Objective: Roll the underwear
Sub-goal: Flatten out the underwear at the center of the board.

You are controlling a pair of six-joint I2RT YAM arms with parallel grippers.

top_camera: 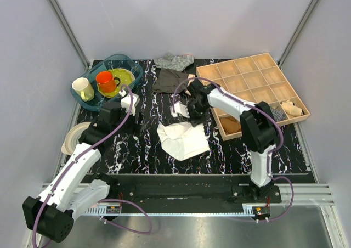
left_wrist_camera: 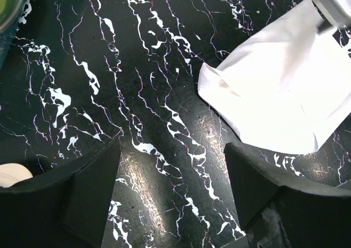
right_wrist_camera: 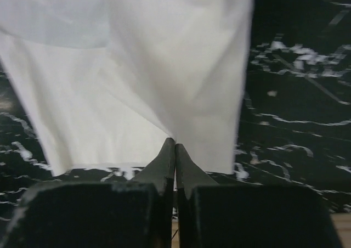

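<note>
The white underwear (top_camera: pixel 181 141) lies crumpled on the black marble table, at the centre. My right gripper (top_camera: pixel 188 112) is shut on its far edge and holds that edge lifted; in the right wrist view the fingertips (right_wrist_camera: pixel 175 142) pinch the white cloth (right_wrist_camera: pixel 164 67), which hangs away from them. My left gripper (top_camera: pixel 137 119) is open and empty, high over bare table to the left of the garment. In the left wrist view its gap (left_wrist_camera: pixel 173 168) shows only table, and the underwear (left_wrist_camera: pixel 279 89) lies at the upper right.
A wooden compartment tray (top_camera: pixel 258 67) stands at the back right with rolled cloths (top_camera: pixel 290 108) in it. A dark grey garment (top_camera: pixel 170 80) and a striped cloth (top_camera: pixel 174 60) lie at the back. A blue basin (top_camera: pixel 93 102) with cups stands back left, and a white plate (top_camera: pixel 71 138) lies left.
</note>
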